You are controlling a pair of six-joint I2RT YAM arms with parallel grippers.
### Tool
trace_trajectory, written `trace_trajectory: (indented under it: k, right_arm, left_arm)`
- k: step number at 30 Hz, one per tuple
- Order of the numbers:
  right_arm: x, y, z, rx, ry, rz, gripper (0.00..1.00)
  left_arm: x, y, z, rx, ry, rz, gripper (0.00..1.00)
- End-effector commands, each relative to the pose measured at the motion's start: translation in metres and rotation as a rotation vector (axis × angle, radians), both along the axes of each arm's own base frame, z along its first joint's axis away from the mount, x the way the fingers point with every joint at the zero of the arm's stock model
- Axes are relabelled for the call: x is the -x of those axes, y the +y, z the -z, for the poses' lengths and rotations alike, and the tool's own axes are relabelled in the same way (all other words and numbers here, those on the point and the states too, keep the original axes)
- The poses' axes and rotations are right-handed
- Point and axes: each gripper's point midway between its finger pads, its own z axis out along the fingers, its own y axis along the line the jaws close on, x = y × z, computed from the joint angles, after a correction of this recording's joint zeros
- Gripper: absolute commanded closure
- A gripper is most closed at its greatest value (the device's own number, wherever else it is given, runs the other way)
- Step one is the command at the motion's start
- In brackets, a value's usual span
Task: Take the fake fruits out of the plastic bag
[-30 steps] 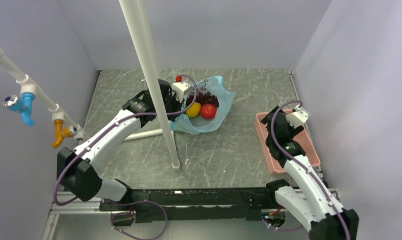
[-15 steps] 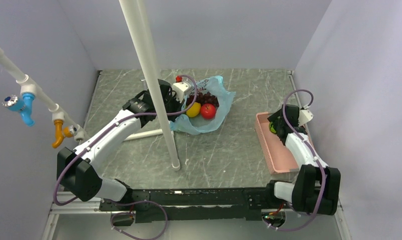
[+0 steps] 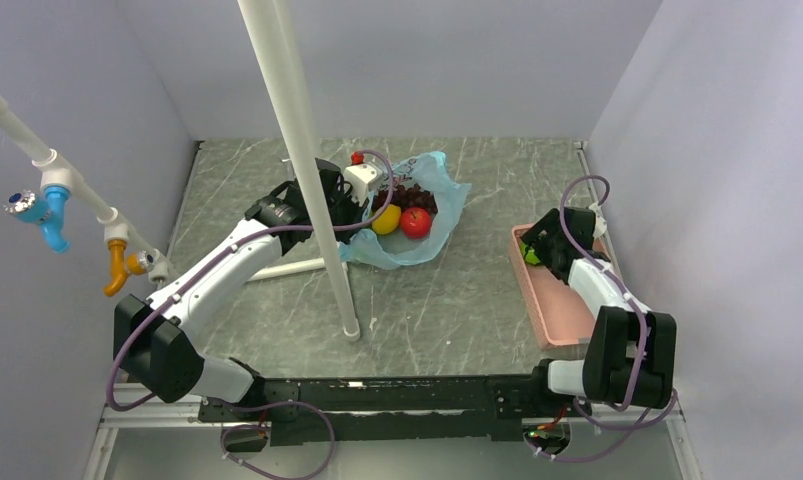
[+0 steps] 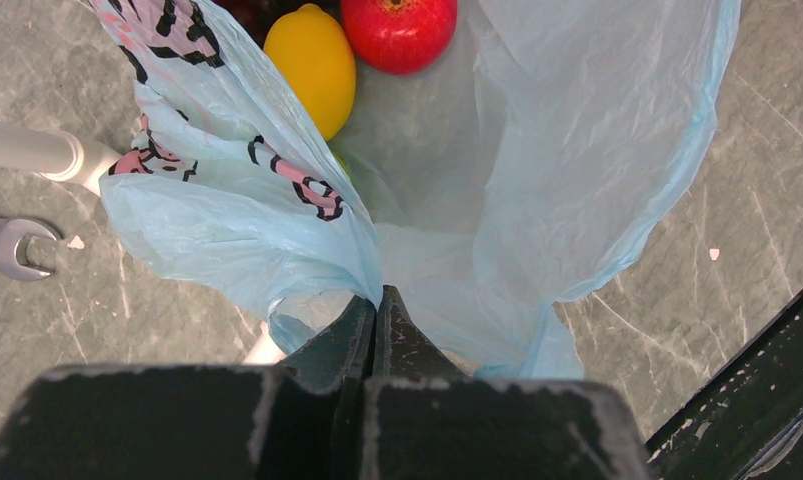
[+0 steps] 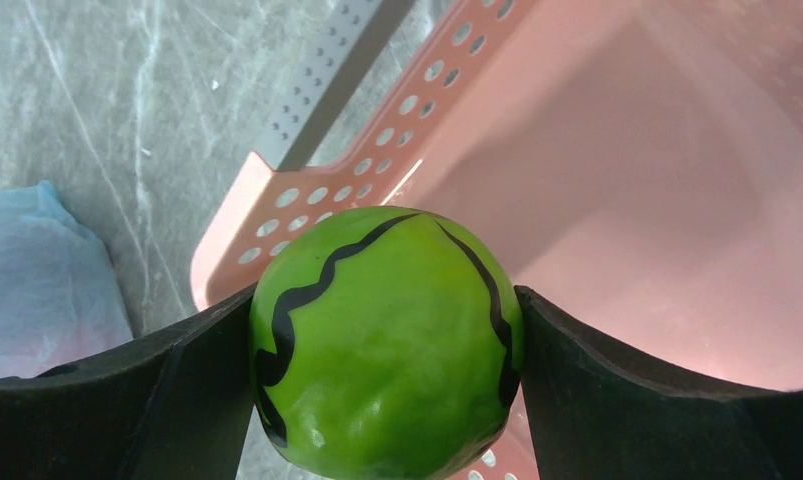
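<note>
The light blue plastic bag (image 3: 422,245) lies open at the back middle of the table. Inside it lie a yellow fruit (image 3: 385,219), a red fruit (image 3: 415,222) and dark purple grapes (image 3: 409,196). My left gripper (image 3: 362,207) is shut on the bag's rim (image 4: 377,275), holding the mouth open; the yellow fruit (image 4: 315,62) and red fruit (image 4: 398,28) sit just beyond. My right gripper (image 3: 534,252) is shut on a green fruit with black wavy stripes (image 5: 387,335). It hangs over the far left corner of the pink tray (image 5: 627,200).
A white pole (image 3: 302,160) stands in front of the left arm, with a white bar lying at its foot. A wrench (image 4: 12,245) lies left of the bag. The pink tray (image 3: 562,315) sits at the right. Blue and orange taps (image 3: 52,215) hang on the left wall.
My right arm has swung round with the green fruit, down from over the tray's far end toward its far left corner. The left arm and the bag have not moved.
</note>
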Motion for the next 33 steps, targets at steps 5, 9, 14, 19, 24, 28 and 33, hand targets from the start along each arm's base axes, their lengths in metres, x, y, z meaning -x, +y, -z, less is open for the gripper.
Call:
trace_trajectory:
  k: [5,9,14,19,24,28,33]
  right_arm:
    - [-0.015,0.001,-0.034,0.018,-0.128,-0.033,0.11]
    - [-0.015,0.002,-0.041,0.022,-0.137,-0.041,0.05]
    - [-0.014,0.001,-0.048,0.033,-0.164,-0.041,0.01]
    - [-0.007,0.001,-0.079,0.091,-0.228,-0.035,0.01]
    - [0.012,0.020,-0.130,0.148,-0.353,-0.058,0.03]
    - [0.031,0.087,-0.160,0.153,-0.479,-0.327,0.12]
    - [0.069,0.174,-0.164,0.162,-0.620,-0.729,0.11]
  left_arm:
    - [0.000,-0.005,-0.017,0.035,-0.030,0.007,1.00]
    - [0.001,-0.005,-0.019,0.038,-0.034,0.008,1.00]
    - [0.001,-0.005,-0.019,0.036,-0.036,0.008,1.00]
    - [0.000,-0.005,-0.019,0.035,-0.037,0.005,1.00]
    - [0.000,-0.004,-0.021,0.035,-0.043,0.001,1.00]
    - [0.000,-0.003,-0.025,0.042,-0.059,-0.004,1.00]
    - [0.002,-0.008,-0.019,0.052,-0.028,0.017,1.00]
